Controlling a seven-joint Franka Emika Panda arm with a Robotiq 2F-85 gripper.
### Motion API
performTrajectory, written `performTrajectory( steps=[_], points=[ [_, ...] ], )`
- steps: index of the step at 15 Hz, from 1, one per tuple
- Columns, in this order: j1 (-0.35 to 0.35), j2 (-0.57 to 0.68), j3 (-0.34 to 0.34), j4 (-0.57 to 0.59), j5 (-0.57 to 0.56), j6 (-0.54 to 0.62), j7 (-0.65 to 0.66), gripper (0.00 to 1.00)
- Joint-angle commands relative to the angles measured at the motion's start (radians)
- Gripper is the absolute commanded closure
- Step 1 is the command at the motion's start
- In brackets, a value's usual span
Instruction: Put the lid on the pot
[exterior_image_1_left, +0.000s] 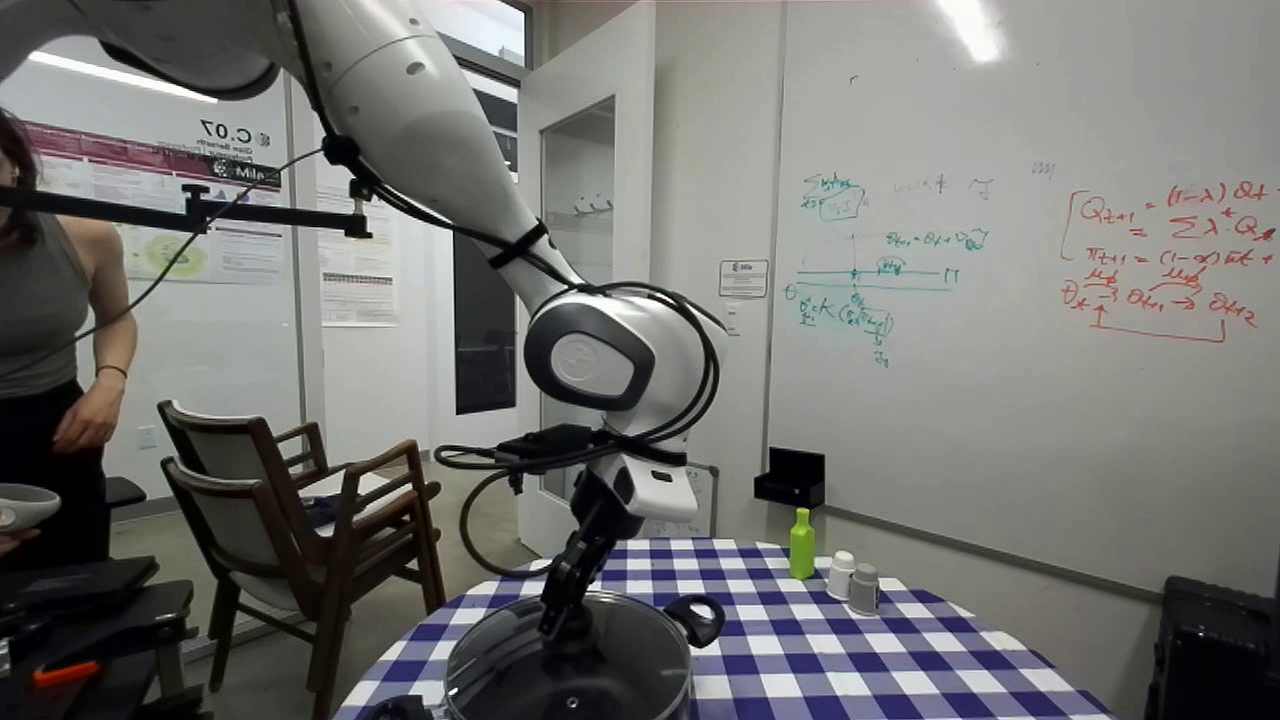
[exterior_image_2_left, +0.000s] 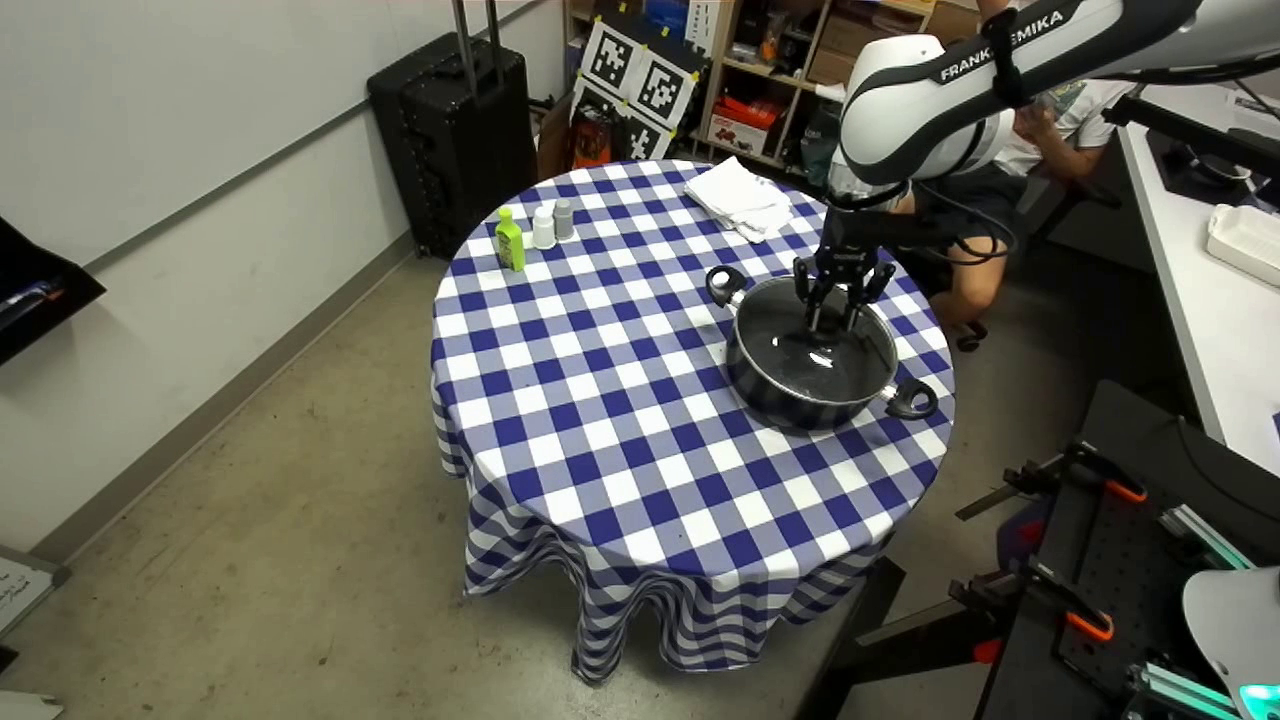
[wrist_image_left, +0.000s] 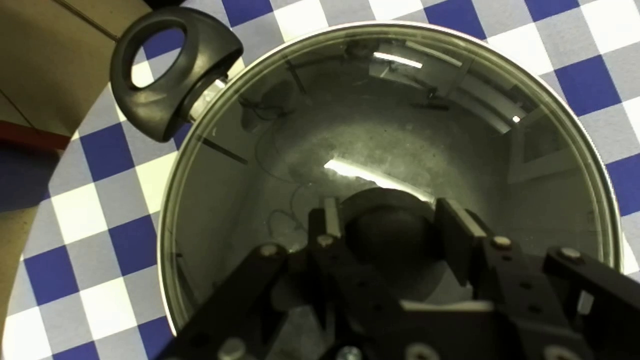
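The lid (wrist_image_left: 400, 130), shiny and see-through with a black knob, lies over the black pot (exterior_image_2_left: 775, 395). Its edge matches the pot's rim all round in the wrist view, and no gap shows between them in an exterior view. Black loop handles (wrist_image_left: 170, 115) stick out from the pot's sides. From above, my gripper (wrist_image_left: 392, 220) reaches down to the lid's middle, shut on the knob, with a finger pad on either side of it. In an exterior view the gripper (exterior_image_2_left: 833, 318) hides part of the knob.
A blue-and-white checked cloth covers the round table (exterior_image_2_left: 600, 400). On it stand a green bottle (exterior_image_2_left: 509, 240), a white shaker (exterior_image_2_left: 543, 228) and a grey shaker (exterior_image_2_left: 563, 220). A folded white cloth (exterior_image_2_left: 740, 197) lies near the far edge. Chairs (exterior_image_1_left: 300, 500) and people are beyond the table.
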Motion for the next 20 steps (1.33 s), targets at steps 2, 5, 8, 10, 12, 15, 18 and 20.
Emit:
performTrajectory(
  steps=[2, 5, 8, 10, 12, 15, 18, 20],
  points=[
    [0.007, -0.01, 0.0, 0.011, 0.008, -0.027, -0.004, 0.2],
    [0.009, -0.039, 0.019, -0.02, 0.032, 0.001, -0.015, 0.01],
    [0.016, -0.084, 0.048, -0.061, 0.066, 0.025, -0.023, 0.0],
    [0.032, -0.149, 0.065, -0.118, 0.086, 0.056, -0.021, 0.0],
    [0.062, -0.247, 0.068, -0.205, 0.083, 0.104, -0.002, 0.0],
    [0.102, -0.403, 0.078, -0.325, 0.076, 0.147, 0.018, 0.0],
    [0.154, -0.529, 0.089, -0.392, -0.005, 0.114, 0.055, 0.0],
    [0.167, -0.606, 0.112, -0.436, -0.029, 0.119, 0.025, 0.0]
  ],
)
